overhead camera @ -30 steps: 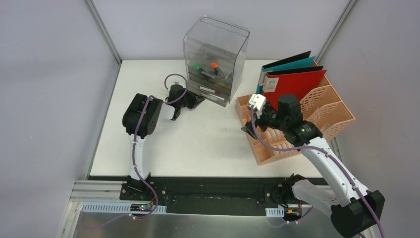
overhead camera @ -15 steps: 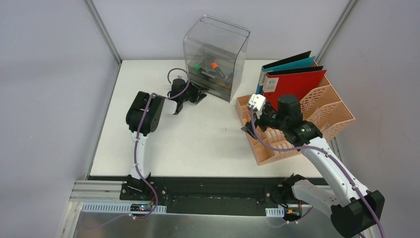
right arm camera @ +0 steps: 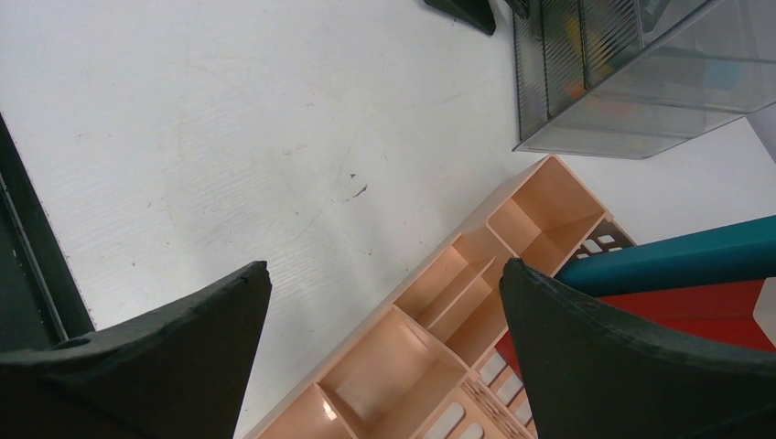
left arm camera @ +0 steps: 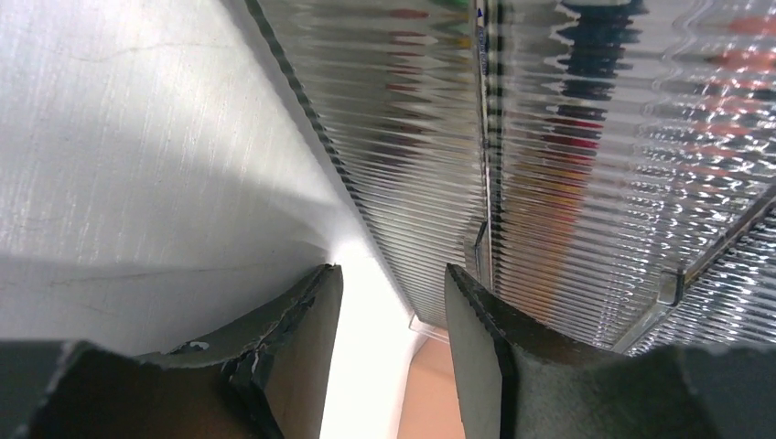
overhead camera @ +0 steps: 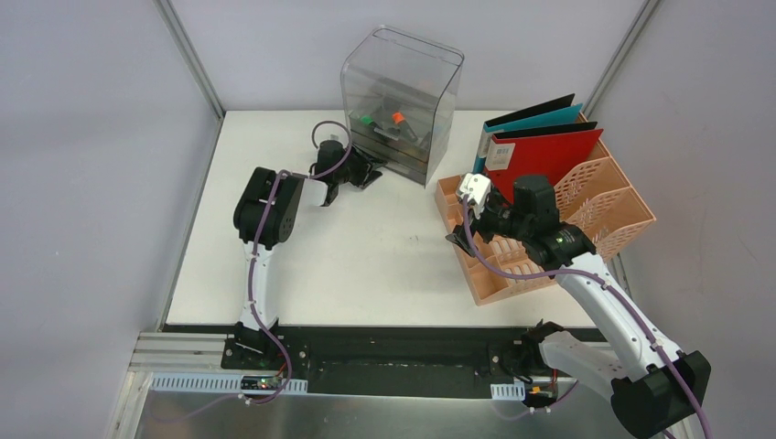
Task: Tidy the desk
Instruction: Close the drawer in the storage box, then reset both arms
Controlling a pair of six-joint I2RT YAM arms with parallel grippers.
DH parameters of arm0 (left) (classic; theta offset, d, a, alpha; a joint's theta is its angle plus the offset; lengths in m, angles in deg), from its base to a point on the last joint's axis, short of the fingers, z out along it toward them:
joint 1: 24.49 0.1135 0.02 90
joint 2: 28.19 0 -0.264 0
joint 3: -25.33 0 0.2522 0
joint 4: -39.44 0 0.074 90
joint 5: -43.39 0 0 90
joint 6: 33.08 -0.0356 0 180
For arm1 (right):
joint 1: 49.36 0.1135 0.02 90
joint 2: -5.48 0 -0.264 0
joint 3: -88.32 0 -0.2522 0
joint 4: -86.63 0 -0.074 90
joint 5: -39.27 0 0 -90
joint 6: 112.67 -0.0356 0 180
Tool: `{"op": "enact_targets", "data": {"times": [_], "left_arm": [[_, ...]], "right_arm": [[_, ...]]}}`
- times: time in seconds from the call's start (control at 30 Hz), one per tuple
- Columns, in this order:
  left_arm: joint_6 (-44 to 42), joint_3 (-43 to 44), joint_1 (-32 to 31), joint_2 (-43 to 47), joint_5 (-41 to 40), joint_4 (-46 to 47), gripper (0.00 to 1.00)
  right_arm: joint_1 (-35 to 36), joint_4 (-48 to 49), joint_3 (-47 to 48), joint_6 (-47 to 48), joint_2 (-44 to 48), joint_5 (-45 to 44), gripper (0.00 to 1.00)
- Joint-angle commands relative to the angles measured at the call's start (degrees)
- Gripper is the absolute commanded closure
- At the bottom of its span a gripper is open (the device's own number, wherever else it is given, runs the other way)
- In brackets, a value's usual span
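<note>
Desk: white top, carrying the drawer box at its far edge and the file rack at right. Left gripper is at the box's ribbed lower front, jaws partly apart and empty. Right gripper hangs wide apart and empty over the rack's front tray. Judged step: work at the drawer front looks done. The next move calls for backing the left arm off squarely without nudging the box.

Clear drawer box, peach rack, red folder
</note>
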Motion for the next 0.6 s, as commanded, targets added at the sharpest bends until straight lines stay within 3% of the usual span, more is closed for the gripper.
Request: {"op": "enact_targets", "data": {"times": [0.0, 0.3, 0.43, 0.57], "left_arm": [[-5.6, -2.2, 0.9, 2.9, 0.1, 0.2, 0.52], [-14.4, -16.0, 3.9, 16.4, 6.3, 8.6, 0.5], [-17.3, -20.6, 6.7, 26.6, 8.0, 4.6, 0.49], [-22.8, -21.1, 8.9, 37.9, 8.2, -6.4, 0.45]], "right_arm": [[-0.2, 1.9, -0.1, 1.0, 1.2, 0.3, 0.0], [-3.2, 0.0, 1.2, 0.2, 1.3, 5.4, 0.0], [-5.5, -2.9, 3.0, 0.2, 1.9, 10.0, 0.0], [-6.9, -6.4, 6.3, -0.4, 3.5, 10.4, 0.0]]}}
